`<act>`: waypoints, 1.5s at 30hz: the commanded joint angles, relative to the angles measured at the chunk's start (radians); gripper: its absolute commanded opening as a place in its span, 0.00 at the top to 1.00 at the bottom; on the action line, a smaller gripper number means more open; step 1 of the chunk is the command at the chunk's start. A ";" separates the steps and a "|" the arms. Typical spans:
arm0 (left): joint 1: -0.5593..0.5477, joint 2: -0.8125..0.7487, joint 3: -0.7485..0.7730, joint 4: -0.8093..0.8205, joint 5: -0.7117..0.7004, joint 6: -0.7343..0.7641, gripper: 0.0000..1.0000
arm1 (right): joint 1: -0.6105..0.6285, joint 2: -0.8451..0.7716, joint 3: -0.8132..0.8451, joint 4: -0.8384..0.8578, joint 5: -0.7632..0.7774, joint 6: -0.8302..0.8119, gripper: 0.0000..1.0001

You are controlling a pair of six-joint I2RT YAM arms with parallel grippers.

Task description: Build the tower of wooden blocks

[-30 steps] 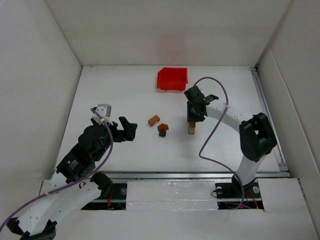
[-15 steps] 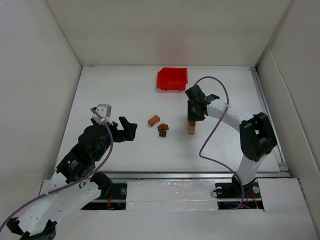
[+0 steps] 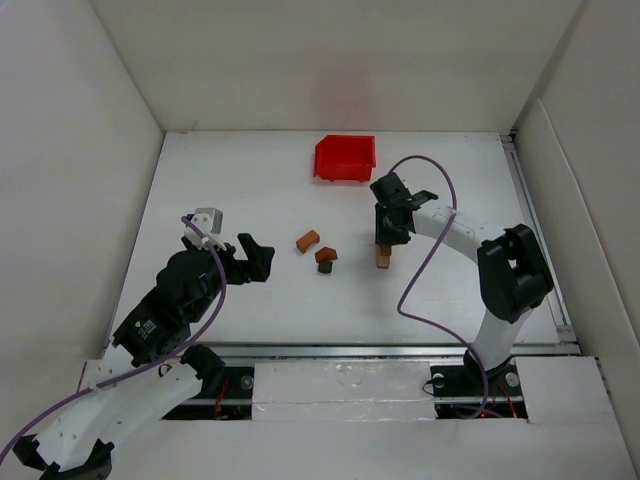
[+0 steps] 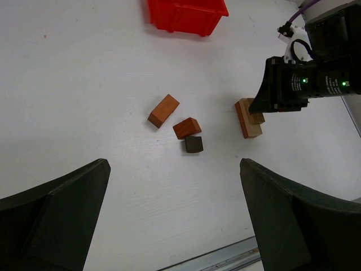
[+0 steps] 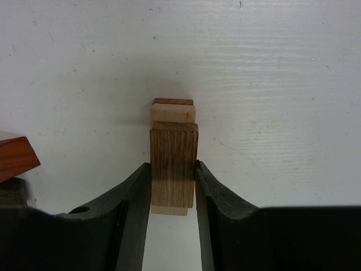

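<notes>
We are at the placing step. The right gripper (image 5: pixel 173 172) is clamped on a grainy brown block (image 5: pixel 174 149) and holds it over the wood block tower (image 3: pixel 383 258), which stands right of centre on the counter (image 3: pixel 250 190). The tower is a light tan block (image 5: pixel 172 113) with a reddish-brown block (image 5: pixel 173 102) showing just behind it.

In the wrist view the held block lines up with the pieces below, but we cannot tell whether it rests on them. The left gripper (image 4: pixel 174 169) hangs wide open and holds nothing, well apart from the tower.

Between the arms lie three loose pieces: an orange-brown block (image 4: pixel 163 110), a peaked block (image 4: pixel 186 127) and a dark block (image 4: pixel 193 144) touching it (the red bin (image 4: pixel 186 14) sits beyond them, at the back).

We judge the next move calls for a gentle settle and a straight release — any sideways drag as the jaws part could topple the narrow stack.
</notes>
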 commanded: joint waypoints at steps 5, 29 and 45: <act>-0.004 -0.003 -0.006 0.051 0.000 0.007 0.01 | 0.014 -0.005 0.001 0.033 -0.007 0.008 0.63; -0.004 -0.004 -0.009 0.054 0.006 0.008 0.01 | 0.032 -0.003 0.027 0.022 0.016 0.019 0.37; -0.004 0.081 0.003 0.042 -0.005 0.007 0.01 | 0.210 -0.327 -0.088 0.235 0.011 -0.102 0.35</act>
